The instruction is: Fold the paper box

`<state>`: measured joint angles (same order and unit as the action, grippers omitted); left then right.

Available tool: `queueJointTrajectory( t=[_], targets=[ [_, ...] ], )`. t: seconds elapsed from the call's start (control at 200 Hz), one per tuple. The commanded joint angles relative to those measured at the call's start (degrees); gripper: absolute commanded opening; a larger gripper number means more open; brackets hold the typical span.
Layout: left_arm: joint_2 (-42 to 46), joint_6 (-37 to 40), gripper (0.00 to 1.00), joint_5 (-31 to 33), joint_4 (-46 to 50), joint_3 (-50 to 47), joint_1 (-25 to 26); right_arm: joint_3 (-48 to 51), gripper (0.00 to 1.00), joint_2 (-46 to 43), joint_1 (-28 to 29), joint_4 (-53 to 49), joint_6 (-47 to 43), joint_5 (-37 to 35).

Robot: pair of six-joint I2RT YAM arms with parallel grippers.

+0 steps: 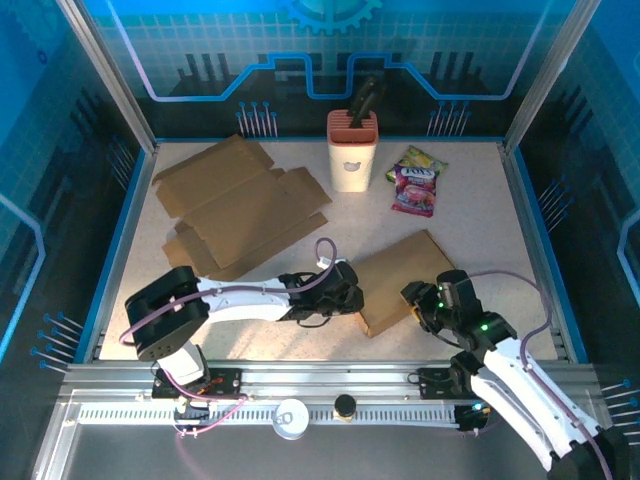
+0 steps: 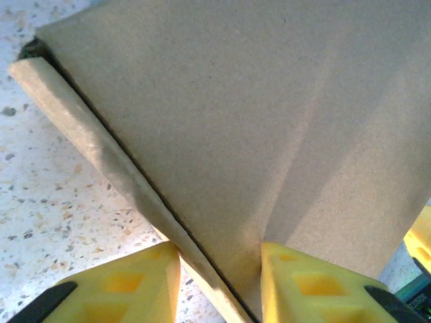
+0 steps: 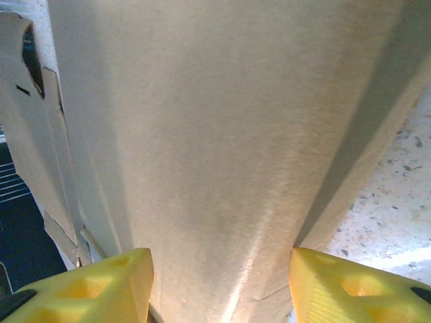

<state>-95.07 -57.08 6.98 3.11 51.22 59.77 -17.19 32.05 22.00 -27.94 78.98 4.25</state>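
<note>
The paper box (image 1: 400, 280) is brown cardboard, lying partly folded on the speckled table between my two arms. My left gripper (image 1: 350, 297) is at its left near corner. In the left wrist view the box's folded edge (image 2: 135, 195) runs down between the yellow fingers (image 2: 138, 282), which stand part open around it. My right gripper (image 1: 424, 302) is about midway along the box's near right edge. In the right wrist view its fingers (image 3: 357, 289) stand wide apart, with a broad box panel (image 3: 215, 134) between them.
Flat cardboard sheets (image 1: 240, 205) lie at the back left. A white holder with a dark tool in it (image 1: 352, 150) stands at the back centre, with snack packets (image 1: 415, 180) to its right. Blue walls enclose the table; a metal rail (image 1: 320, 385) runs along the near edge.
</note>
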Motion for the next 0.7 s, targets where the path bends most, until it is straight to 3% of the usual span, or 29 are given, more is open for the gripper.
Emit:
queueJointTrajectory(
  t=[0.0, 0.07, 0.215, 0.42, 0.575, 0.695],
  targets=[
    [-3.86, 4.50, 0.33, -2.95, 5.50, 2.36, 0.09, -3.93, 0.57, 0.77, -2.34, -5.03, -5.04, -0.98],
    [-6.34, 4.52, 0.33, -2.74, 5.63, 5.27, 0.09, -5.36, 0.59, 3.38, -5.29, -5.68, -8.34, 0.63],
    [-9.76, 4.55, 0.33, -1.44, 4.79, 10.12, -0.65, -3.37, 0.57, 9.89, -14.85, -1.61, -12.60, 10.84],
    [-16.90, 8.45, 0.34, -4.83, 2.77, 18.75, -3.71, -3.19, 0.58, 10.49, -23.37, 1.88, -15.72, 12.78],
    [-20.26, 11.19, 0.45, -7.85, 3.08, 24.61, -6.78, -4.14, 0.47, 21.10, -28.93, 10.04, -16.64, 17.72],
    [-17.72, 13.70, 0.56, -7.39, 5.52, 26.69, -7.71, -5.13, 0.46, 26.53, -30.00, 15.08, -15.35, 19.42]
  ],
)
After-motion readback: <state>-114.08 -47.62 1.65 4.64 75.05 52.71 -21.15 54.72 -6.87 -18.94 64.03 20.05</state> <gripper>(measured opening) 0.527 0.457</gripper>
